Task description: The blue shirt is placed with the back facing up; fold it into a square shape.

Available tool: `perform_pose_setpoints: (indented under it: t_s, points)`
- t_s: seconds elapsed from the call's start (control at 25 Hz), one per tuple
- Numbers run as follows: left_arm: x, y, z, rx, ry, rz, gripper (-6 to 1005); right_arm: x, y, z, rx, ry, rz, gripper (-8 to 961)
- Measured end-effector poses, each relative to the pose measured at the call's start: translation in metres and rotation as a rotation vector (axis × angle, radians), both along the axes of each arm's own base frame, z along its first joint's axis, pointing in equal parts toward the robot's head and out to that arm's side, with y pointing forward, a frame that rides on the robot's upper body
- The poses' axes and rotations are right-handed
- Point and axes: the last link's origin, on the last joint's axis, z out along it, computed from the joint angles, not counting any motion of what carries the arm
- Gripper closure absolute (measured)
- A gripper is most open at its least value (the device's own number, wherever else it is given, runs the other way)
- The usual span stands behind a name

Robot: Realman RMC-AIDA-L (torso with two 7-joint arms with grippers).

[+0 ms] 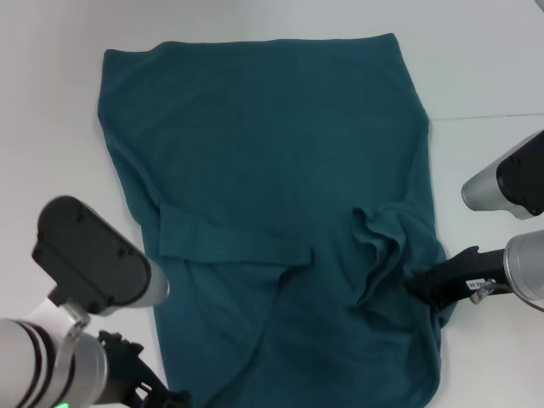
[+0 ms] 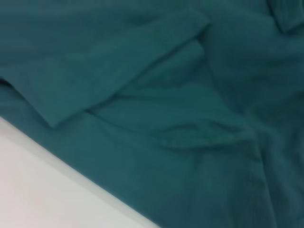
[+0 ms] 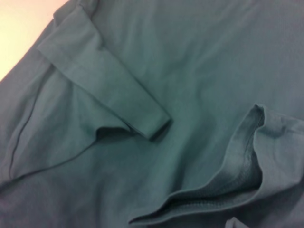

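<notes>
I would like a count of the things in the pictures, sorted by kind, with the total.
Shirts: 1, the blue shirt, spread on the table, both sleeves folded inward.
Robot tools: 2, the left tool at the shirt's near-left corner, the right tool at its right edge.
Tables: 1, the white table.
Total: 4.

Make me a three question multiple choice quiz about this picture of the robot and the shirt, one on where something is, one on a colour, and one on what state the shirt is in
1. Where is the right tool?
A. at the shirt's right edge
B. above the far hem
C. off the table

2. What colour is the blue shirt?
A. red
B. dark teal-blue
C. yellow

3. How does the left sleeve lie?
A. spread out on the table
B. folded in over the body
C. hanging off the table

Answers:
1 A, the head view shows it at the bunched fabric on that edge.
2 B, all views show teal-blue cloth.
3 B, its cuff lies across the shirt's middle.

The left tool sits near the shirt's near left corner.
</notes>
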Motion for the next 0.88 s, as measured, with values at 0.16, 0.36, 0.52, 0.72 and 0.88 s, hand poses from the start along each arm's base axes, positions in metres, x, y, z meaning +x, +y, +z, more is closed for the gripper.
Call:
perform_pose_setpoints:
  t_s: [0.16,0.36,0.52,0.72,0.88]
  points:
    - [0.007,-0.002,0.006,-0.009,0.007,-0.008,123,0.001,0.001,-0.001,0.001,0.000,-0.002,894]
    - [0.015,-0.007,0.002,-0.038,0.010,-0.008,123,0.000,0.001,-0.001,0.003,0.000,-0.002,893]
    - [0.016,-0.008,-0.004,-0.047,-0.002,-0.007,123,-0.001,0.002,-0.001,0.003,0.000,0.001,893]
    - [0.014,-0.009,-0.013,-0.055,-0.009,0.002,123,-0.001,0.002,-0.001,0.002,-0.001,0.004,893]
    - [0.013,-0.011,-0.020,-0.068,-0.026,0.008,124,0.000,0.002,-0.001,0.002,-0.001,0.000,893]
